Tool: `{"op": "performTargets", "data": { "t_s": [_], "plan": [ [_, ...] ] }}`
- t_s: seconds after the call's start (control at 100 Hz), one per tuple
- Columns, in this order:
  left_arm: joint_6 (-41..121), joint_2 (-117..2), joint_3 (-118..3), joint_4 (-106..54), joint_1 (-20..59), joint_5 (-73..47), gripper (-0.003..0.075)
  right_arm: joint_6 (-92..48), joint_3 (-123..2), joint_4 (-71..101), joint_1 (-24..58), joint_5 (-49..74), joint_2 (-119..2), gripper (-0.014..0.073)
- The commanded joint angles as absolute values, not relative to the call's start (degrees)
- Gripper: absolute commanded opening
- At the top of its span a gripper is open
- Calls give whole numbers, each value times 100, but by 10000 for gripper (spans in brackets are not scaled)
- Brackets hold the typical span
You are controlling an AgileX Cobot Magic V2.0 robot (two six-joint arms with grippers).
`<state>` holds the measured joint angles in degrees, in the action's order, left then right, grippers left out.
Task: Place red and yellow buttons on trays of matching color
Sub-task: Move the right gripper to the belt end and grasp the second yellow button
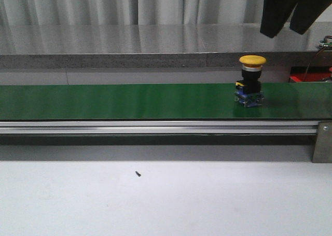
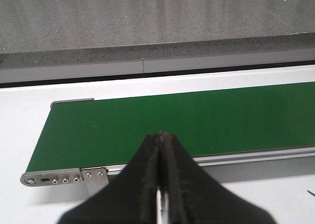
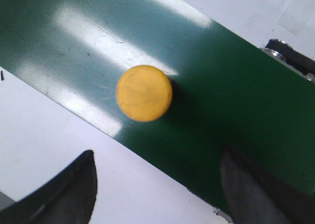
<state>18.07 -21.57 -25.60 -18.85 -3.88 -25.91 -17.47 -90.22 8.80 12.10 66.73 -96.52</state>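
A yellow button (image 1: 252, 60), a mushroom cap on a black and blue base, stands upright on the green belt (image 1: 129, 101) toward its right end. In the right wrist view the yellow button (image 3: 144, 93) shows from above as a round cap. My right gripper (image 1: 285, 32) hangs above and slightly right of it, clear of it. That gripper (image 3: 157, 189) is open, with nothing between its fingers (image 3: 74, 189). My left gripper (image 2: 161, 134) is shut and empty, over the near edge of the belt (image 2: 197, 115) by its left end. A red object shows at the far right behind the belt.
The belt's metal rail (image 1: 155, 127) runs along its near side, with a bracket (image 1: 322, 141) at the right. A grey ledge (image 1: 129, 59) lies behind the belt. Something red (image 1: 299, 78) shows at the far right. A small black speck (image 1: 138, 174) lies on the white table.
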Motion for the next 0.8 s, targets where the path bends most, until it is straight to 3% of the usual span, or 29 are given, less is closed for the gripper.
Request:
{"op": "performTargets", "data": {
  "t_s": [0.0,0.62,0.79],
  "plan": [
    [1813,-2188,-2705,-1988,-346,-2153,-20,-1829,-9180,888,1207,6474,-9529,530],
    [1813,-2188,-2705,-1988,-346,-2153,-20,-1664,-9180,396,1165,6172,-10269,525],
    [1813,-2188,-2705,-1988,-346,-2153,-20,-1656,-9180,396,998,6264,-10399,422]
  ]
}}
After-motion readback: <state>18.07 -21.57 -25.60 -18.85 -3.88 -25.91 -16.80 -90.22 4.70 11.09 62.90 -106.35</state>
